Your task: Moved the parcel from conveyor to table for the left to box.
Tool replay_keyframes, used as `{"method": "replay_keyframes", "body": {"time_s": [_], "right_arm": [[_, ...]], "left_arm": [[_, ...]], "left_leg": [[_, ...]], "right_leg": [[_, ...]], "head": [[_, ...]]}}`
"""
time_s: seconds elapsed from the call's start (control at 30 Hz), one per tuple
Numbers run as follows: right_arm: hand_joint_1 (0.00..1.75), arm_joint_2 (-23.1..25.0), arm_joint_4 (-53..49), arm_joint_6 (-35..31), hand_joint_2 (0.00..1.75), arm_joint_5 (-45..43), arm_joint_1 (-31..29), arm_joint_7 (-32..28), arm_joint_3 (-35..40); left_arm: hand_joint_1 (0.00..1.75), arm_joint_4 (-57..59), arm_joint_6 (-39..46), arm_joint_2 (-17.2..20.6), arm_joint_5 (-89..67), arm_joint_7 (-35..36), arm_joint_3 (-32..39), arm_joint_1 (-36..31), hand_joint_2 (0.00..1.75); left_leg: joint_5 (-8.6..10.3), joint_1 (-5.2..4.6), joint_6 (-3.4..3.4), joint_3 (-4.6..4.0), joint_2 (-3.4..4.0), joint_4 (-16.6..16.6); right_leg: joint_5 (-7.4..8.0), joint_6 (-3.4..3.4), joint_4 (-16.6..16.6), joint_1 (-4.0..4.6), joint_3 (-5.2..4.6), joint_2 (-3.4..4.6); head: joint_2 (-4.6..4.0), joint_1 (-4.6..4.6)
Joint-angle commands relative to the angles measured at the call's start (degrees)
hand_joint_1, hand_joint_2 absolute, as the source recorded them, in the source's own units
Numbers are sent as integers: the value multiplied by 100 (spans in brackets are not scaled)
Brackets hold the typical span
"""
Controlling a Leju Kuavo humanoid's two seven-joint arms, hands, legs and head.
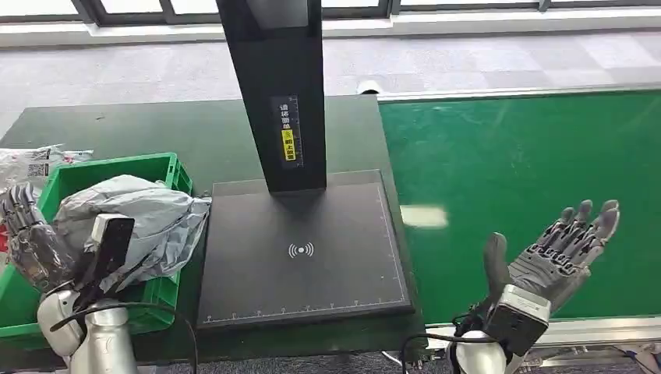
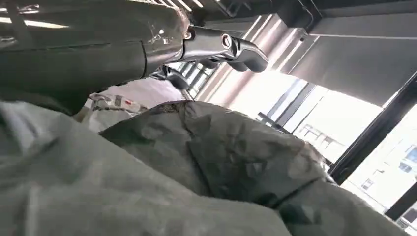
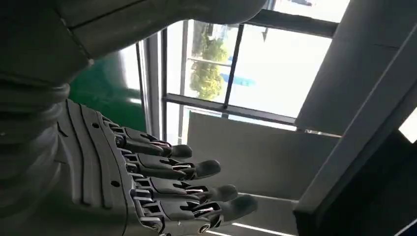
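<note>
A crumpled grey plastic parcel lies in the green box at the table's left, spilling over the box's right rim. My left hand is at the box's left side, beside the parcel, fingers apart and holding nothing. Close up in the left wrist view, the parcel lies under the stretched-out fingers, with a gap between them. My right hand hovers palm-up over the green conveyor, fingers spread and empty; the right wrist view shows the same spread fingers.
A black scanner plate with a tall black post sits at the table's middle, between box and conveyor. White printed bags lie at the far left behind the box. The belt carries no parcel in view.
</note>
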Motion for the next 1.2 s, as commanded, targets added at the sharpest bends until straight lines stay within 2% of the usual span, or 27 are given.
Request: {"method": "replay_keyframes", "body": {"time_s": [0.03, 0.17, 0.2, 0.27, 0.3, 0.4, 0.57, 1.2], "right_arm": [[0, 67, 359, 13, 175, 7, -177, 15, -196], [0, 87, 343, 13, 175, 19, -161, 15, -229], [0, 96, 339, 13, 175, 53, -159, 15, -268], [0, 80, 294, 13, 175, 8, -123, 15, -291], [0, 52, 282, 13, 175, -23, -102, 15, -295], [0, 38, 248, 13, 175, -43, -65, 15, -296], [0, 51, 188, 13, 175, -19, -35, 15, -311], [0, 51, 188, 13, 175, -19, -35, 15, -311]], "left_arm": [[0, -105, -6, 9, 1155, -477, -50, 52, 0], [0, -412, -6, 9, 2088, -610, -651, 333, 0], [0, -281, -53, 35, 2498, -557, -1201, 449, 0], [0, -432, -520, 189, 3273, -488, -1707, 594, 0], [0, -592, -1024, 321, 3971, -484, -2062, 692, 0], [0, -841, -1323, 398, 4536, -504, -2357, 813, 0], [0, -988, -1584, 510, 4977, -437, -2568, 909, 0], [0, -988, -1584, 510, 4977, -437, -2568, 909, 0]], "left_leg": [[4, 0, 3, 10, 5, -14], [0, 1, 2, 2, 5, -3], [2, 0, 4, 5, 2, -9], [3, 0, 3, 0, -12, -4], [6, -2, 4, 5, -15, -12], [5, 2, 3, -3, -12, -5], [2, 0, 2, 5, 4, -10], [4, -2, 2, 10, 0, -13]], "right_leg": [[5, -4, -14, 1, 9, -1], [1, -3, -5, 2, 0, 1], [2, -4, -11, 2, 5, -3], [-1, -2, -6, 1, 2, -16], [0, -4, -13, 0, 6, -21], [2, -4, -10, 5, 0, -16], [3, -5, -11, 2, 1, -2], [2, -5, -12, 0, 6, -6]], "head": [[0, 0], [0, 0], [0, 2], [0, 0], [0, 0], [0, 0], [0, 2], [0, 2]]}}
